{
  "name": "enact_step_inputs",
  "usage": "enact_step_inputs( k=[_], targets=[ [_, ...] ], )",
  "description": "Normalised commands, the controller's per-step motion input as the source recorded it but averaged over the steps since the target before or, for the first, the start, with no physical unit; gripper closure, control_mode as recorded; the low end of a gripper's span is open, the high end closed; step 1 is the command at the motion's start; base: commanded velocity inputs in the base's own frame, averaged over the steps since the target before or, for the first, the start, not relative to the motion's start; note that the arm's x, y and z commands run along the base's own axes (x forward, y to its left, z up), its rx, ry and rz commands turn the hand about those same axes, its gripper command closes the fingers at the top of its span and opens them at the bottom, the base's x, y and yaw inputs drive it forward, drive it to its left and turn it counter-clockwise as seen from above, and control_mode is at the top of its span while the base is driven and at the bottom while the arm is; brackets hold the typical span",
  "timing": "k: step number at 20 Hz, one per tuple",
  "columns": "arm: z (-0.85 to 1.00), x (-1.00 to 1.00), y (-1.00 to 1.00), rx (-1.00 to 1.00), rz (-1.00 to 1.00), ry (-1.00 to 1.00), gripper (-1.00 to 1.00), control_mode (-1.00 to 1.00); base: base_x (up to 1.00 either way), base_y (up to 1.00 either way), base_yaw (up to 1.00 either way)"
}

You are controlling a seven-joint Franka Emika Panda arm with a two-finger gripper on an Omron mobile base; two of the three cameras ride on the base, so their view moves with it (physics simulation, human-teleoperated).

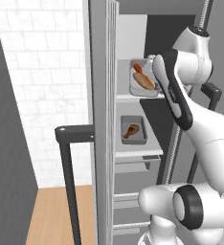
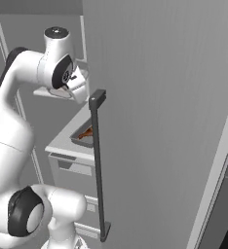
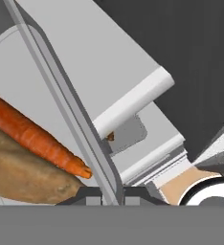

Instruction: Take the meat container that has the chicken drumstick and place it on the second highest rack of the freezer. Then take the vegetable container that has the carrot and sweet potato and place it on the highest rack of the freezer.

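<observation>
The vegetable container (image 1: 143, 79), a pale tray with a carrot (image 3: 37, 136) and a sweet potato (image 3: 23, 172), sits at the level of the freezer's highest rack (image 1: 133, 97). My gripper (image 3: 111, 195) is shut on the tray's near rim (image 3: 71, 110); in the left base view the hand is at the tray's right edge, partly behind my forearm. One rack lower rests the grey meat container (image 1: 133, 130) with the chicken drumstick (image 1: 131, 131). It also shows in the right base view as the meat container (image 2: 86, 133), under my gripper (image 2: 77, 86).
The open freezer door (image 1: 102, 119) stands edge-on to the left of the racks, with its dark bar handle (image 1: 68, 182). From the right, the wide door (image 2: 160, 121) with the handle (image 2: 99, 165) is another door. Drawers (image 1: 130, 196) lie below the racks. A white tiled wall (image 1: 42, 86) is at the left.
</observation>
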Motion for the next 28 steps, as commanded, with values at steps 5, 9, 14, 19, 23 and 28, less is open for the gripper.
enact_step_inputs(
  k=[5,9,14,19,23,28],
  targets=[
    [0.0,0.66,0.1,0.0,-0.07,0.0,1.0,-1.0,0.0,0.0,0.0],
    [0.0,0.49,0.17,0.0,0.0,0.0,1.0,-1.0,0.0,0.0,0.0],
    [-0.1,0.44,0.08,0.0,0.0,0.0,1.0,-1.0,0.0,0.0,0.0],
    [-0.32,0.32,0.04,0.0,0.0,0.0,1.0,-1.0,0.0,0.0,0.0],
    [-0.21,0.31,0.03,0.0,0.0,0.0,1.0,-1.0,0.0,0.0,0.0],
    [0.0,0.33,0.08,0.0,0.0,0.0,1.0,-1.0,0.0,0.0,0.0]
  ],
)
